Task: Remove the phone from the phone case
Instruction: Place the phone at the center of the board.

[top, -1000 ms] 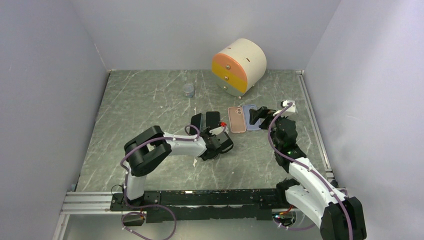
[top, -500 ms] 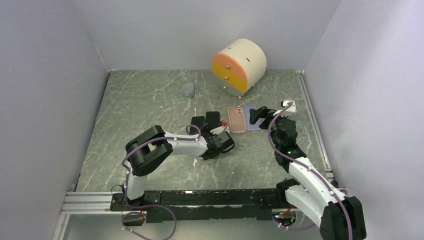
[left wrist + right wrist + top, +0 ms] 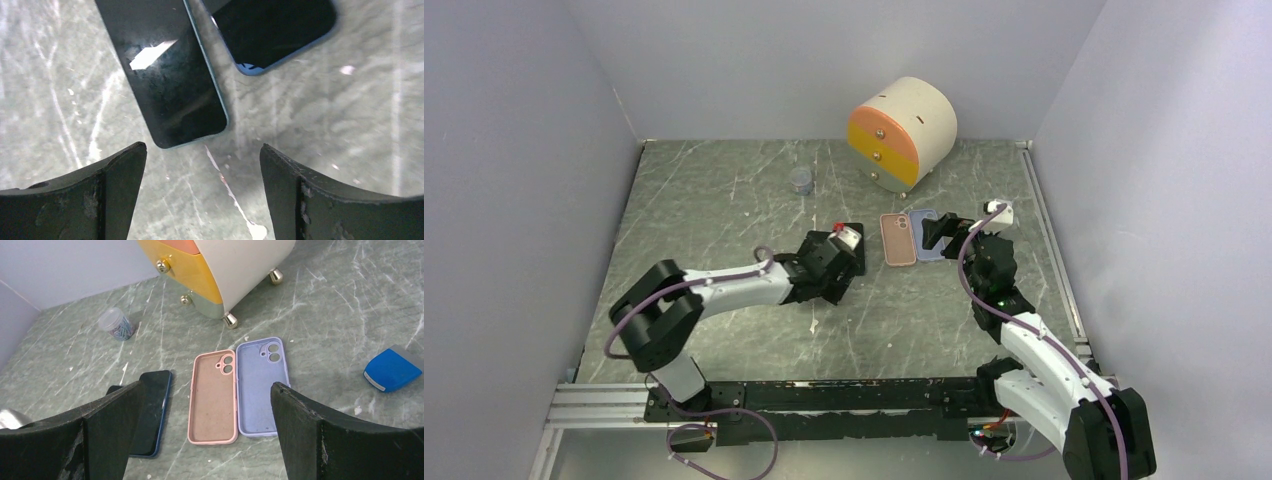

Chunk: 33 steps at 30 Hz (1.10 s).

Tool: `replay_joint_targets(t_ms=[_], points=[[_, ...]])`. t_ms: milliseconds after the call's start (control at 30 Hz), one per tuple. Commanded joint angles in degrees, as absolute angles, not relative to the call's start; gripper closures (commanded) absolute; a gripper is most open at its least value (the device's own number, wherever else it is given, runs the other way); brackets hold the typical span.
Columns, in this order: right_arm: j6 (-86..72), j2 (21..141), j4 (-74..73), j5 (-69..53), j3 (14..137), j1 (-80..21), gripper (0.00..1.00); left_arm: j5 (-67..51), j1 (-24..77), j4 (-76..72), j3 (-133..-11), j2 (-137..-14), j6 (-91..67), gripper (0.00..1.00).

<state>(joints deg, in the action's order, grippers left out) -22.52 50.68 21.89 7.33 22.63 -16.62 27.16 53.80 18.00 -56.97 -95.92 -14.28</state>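
Two dark phones lie flat and bare on the table, one (image 3: 170, 75) just ahead of my left gripper (image 3: 201, 150), the other (image 3: 272, 30) beside it. The left gripper is open, with only table between its fingers. An empty pink phone case (image 3: 212, 397) and an empty lavender phone case (image 3: 261, 385) lie side by side, insides up. My right gripper (image 3: 207, 387) hangs open above the right edge of the lavender case, touching neither case. In the right wrist view a dark blue phone (image 3: 150, 410) lies left of the pink case. In the top view the left gripper hides most of both phones.
A round cream, orange and yellow drawer unit (image 3: 902, 130) stands at the back of the table. A small clear jar (image 3: 801, 181) sits to its left. A blue block (image 3: 392, 370) lies to the right of the cases. Grey walls close in the table on three sides.
My left gripper has opened and turned, over the two phones. Its elbow has swung out to the left. The right arm has not moved.
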Motion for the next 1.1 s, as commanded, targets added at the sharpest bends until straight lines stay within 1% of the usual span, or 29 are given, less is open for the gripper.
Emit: replay_joint_targets(t_ms=[0,100,233,400,667,1067], points=[[-22.4,50.4,23.1,7.3,23.5,-16.3,0.02,14.6,48.4,11.9,-53.0,-87.6,-20.1,0.13],[-22.5,50.6,23.1,7.3,23.6,-16.3,0.02,9.8,42.0,10.5,-50.6,-84.5,-24.3,0.13],[-22.5,50.7,22.5,7.8,23.7,-16.3,0.02,1.0,34.5,6.6,-47.5,-83.4,-30.4,0.14],[-22.3,50.2,22.4,8.0,23.7,-16.3,0.02,-7.5,29.4,2.6,-45.4,-85.3,-35.5,0.15],[-22.2,48.8,23.1,8.6,22.8,-16.3,0.02,-12.9,28.2,-3.8,-43.4,-89.6,-41.1,0.17],[-22.1,48.1,23.3,9.1,22.4,-16.3,0.03,-13.8,28.1,-7.0,-46.8,-94.8,-42.6,0.18]])
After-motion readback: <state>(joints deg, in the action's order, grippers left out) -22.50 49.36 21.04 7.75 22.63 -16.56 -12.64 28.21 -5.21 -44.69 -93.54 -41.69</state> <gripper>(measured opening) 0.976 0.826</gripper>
